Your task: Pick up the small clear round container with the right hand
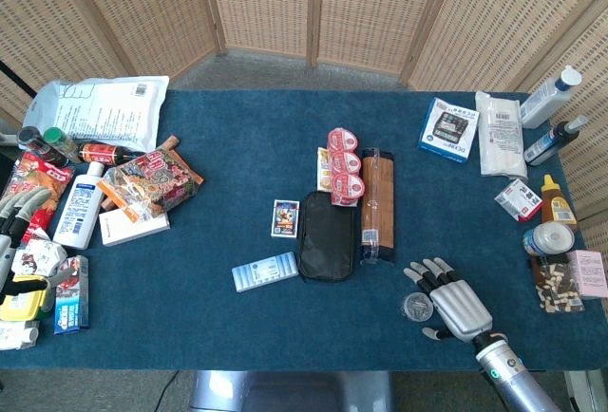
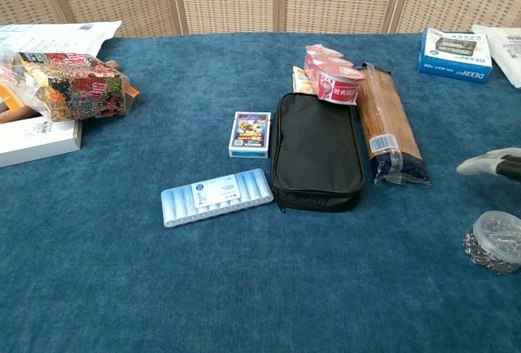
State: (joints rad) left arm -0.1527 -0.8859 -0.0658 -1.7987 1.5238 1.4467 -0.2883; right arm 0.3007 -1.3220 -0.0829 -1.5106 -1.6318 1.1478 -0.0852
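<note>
The small clear round container (image 1: pixel 416 307) sits on the blue cloth near the table's front edge, right of the black pouch; in the chest view the container (image 2: pixel 495 241) lies at the right border. My right hand (image 1: pixel 449 303) hovers just right of it, fingers spread and holding nothing, its thumb near the container's front. Only one of its fingertips (image 2: pixel 488 163) enters the chest view, above the container. My left hand (image 1: pixel 17 232) hovers open at the far left above packets.
A black pouch (image 1: pixel 327 234), a brown wrapped pack (image 1: pixel 376 205) and stacked red-lidded cups (image 1: pixel 344 177) lie left of the container. A tin (image 1: pixel 548 238), bottles (image 1: pixel 560 201) and boxes (image 1: pixel 521 200) line the right edge. A blue strip pack (image 1: pixel 265 271) and card box (image 1: pixel 285 218) sit centre.
</note>
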